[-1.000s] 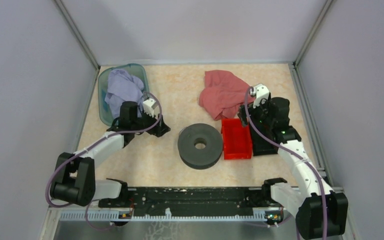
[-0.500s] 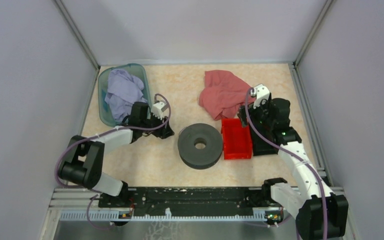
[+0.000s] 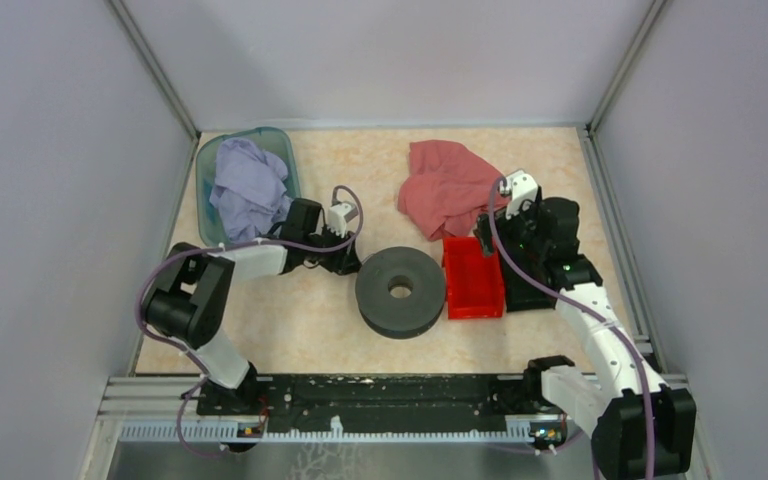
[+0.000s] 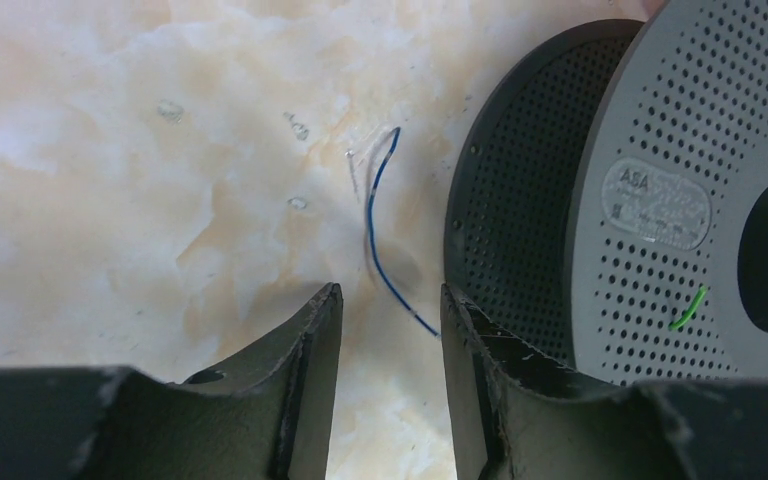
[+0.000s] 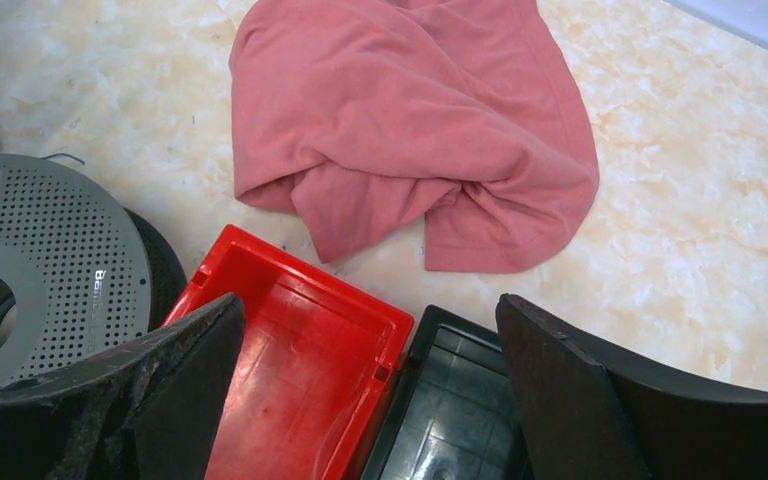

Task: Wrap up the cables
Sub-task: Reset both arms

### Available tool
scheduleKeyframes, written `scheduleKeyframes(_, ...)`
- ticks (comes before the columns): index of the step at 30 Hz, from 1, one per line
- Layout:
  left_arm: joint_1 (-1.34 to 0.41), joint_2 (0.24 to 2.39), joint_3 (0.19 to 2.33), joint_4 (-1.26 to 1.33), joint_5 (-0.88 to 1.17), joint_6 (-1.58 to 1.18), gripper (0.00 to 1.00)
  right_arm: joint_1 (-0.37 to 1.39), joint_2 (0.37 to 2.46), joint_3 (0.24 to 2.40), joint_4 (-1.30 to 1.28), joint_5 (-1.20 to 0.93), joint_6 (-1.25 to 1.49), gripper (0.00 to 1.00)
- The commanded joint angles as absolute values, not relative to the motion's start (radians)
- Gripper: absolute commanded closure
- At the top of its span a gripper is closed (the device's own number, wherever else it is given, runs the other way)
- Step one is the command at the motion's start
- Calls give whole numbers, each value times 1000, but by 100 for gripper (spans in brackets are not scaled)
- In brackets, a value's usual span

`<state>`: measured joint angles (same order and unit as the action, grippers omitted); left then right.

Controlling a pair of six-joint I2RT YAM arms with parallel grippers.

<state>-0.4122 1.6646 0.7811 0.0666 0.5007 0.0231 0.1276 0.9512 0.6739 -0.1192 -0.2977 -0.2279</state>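
One of the cables [image 4: 378, 228], a very thin dark blue wire, lies curved on the marble tabletop just left of the black spool [image 4: 660, 180]. My left gripper [image 4: 390, 295] stands open at a moderate gap low over the table. The wire lies just ahead of its fingertips, its near end reaching the right fingertip [image 4: 452, 300]. Only the wire's near end sits between the jaws. In the top view the left gripper [image 3: 348, 262] is at the spool's [image 3: 400, 290] left rim. My right gripper [image 5: 370, 305] is wide open and empty above the red bin [image 5: 300, 370] and black bin [image 5: 450, 410].
A short green wire piece [image 4: 688, 308] sticks out of the spool's perforated face. A pink cloth [image 3: 445, 185] lies behind the bins. A teal basin [image 3: 200, 170] with a lavender cloth [image 3: 245, 180] stands at the back left. Walls close in on both sides.
My left arm has swung right from the basin to the spool's left rim, and its jaws have narrowed. The right gripper has opened slightly wider and stayed in place.
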Motion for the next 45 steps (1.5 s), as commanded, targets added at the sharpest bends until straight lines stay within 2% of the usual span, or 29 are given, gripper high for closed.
scheduleKeyframes(1, -443, 1692, 818, 62, 482, 31, 55, 124, 955, 672, -76, -311, -242, 3)
scheduleKeyframes(8, -479, 1729, 853, 46, 431, 43, 66, 124, 957, 672, -77, -314, -243, 2)
scheduleKeyframes(14, -515, 1763, 878, 46, 389, 57, 83, 123, 958, 670, -78, -316, -243, 1)
scheduleKeyframes(22, -516, 1803, 917, 87, 423, 69, 100, 124, 960, 669, -77, -315, -246, 1)
scheduleKeyframes(36, -516, 1913, 1026, 159, 604, 59, 100, 124, 968, 667, -76, -306, -253, 1)
scheduleKeyframes(45, -519, 1989, 1118, 115, 712, 101, 100, 124, 972, 666, -76, -302, -255, 1)
